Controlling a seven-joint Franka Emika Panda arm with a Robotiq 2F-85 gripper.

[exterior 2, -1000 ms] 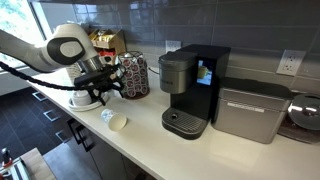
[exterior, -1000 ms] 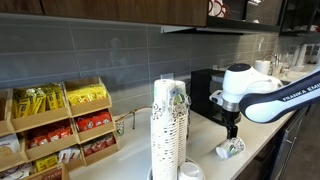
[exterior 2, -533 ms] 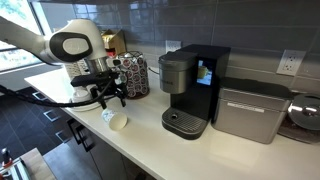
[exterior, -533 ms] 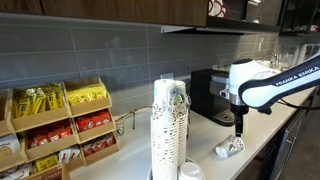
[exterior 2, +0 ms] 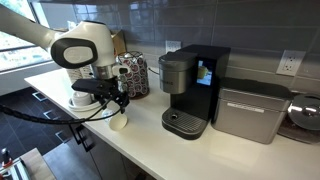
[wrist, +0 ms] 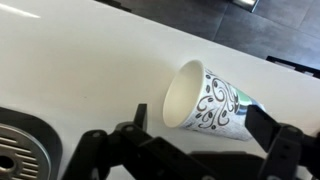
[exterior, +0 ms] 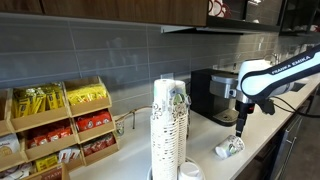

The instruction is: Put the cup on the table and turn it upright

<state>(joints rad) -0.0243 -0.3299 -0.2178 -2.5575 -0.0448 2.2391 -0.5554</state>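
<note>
Off-white table [wrist: 80,60] bears the cup [wrist: 212,102], sideways, empty.

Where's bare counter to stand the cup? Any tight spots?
Free: the table in front of the silver box, out to its front edge, and the white stretch beyond the cup in the wrist view. Tight: between the coffee machine and the cup, where the open claw hangs; the cup stacks and snack rack crowd the other end.
</note>
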